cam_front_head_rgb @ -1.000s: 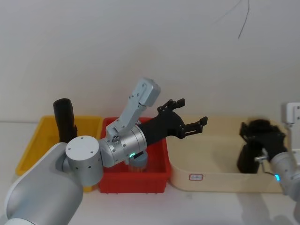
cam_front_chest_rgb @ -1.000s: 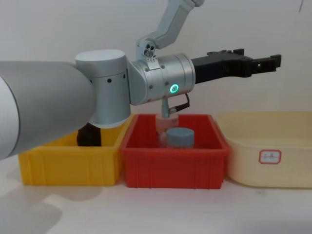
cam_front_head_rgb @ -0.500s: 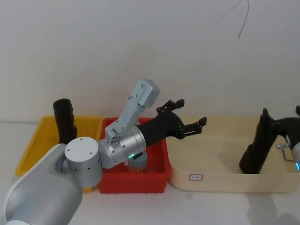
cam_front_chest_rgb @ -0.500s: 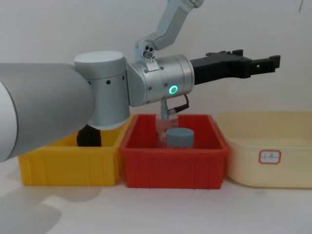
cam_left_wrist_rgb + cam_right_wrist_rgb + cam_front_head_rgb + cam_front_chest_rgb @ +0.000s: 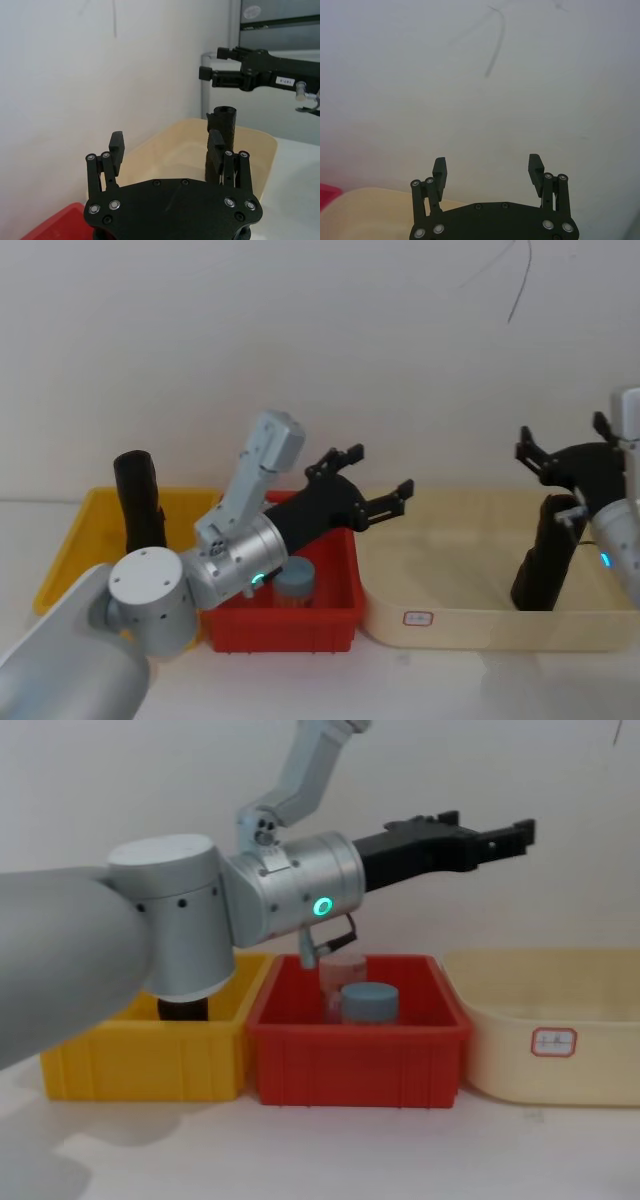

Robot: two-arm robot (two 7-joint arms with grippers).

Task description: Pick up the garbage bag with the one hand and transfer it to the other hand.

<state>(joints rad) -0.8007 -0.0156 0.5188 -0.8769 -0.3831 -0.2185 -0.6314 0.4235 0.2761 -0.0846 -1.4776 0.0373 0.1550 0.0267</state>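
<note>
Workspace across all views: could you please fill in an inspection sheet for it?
Surface: white table carrying three containers side by side.
Job's things: tub bag standing in the cream tub; bin bag standing in the yellow bin.
Clutter: blue-lidded jar in the red bin.
Grippers: left gripper open, raised over the red bin, pointing towards the tub; right gripper open, above the tub bag, apart from it.
Cables: thin grey cable at the right gripper.
Surroundings: white wall with a thin dark line.
</note>
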